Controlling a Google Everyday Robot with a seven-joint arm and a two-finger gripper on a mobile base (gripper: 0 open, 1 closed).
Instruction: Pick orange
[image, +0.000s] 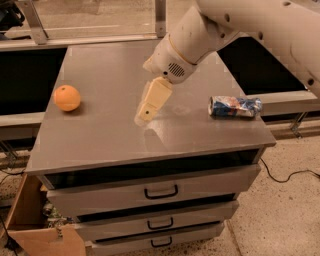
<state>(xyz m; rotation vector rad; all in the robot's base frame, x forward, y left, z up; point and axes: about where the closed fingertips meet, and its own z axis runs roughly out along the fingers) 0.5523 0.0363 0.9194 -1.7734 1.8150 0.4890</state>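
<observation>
The orange (66, 97) sat near the left edge of the grey cabinet top (100, 142). My gripper (149, 104) hung mid-top, well apart from it, released or clenched I could not tell; I judged it should descend centred over the fruit. Right, a crushed blue-and-white can (235, 106), label unreadable.

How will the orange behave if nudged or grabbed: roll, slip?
Likely rolls: the orange is round and sits free on the flat, glossy cabinet top, near its edge, so a nudge might send it off. Its matte-looking skin probably grips fine. The gripper hangs over mid-top, apart from it.
</observation>
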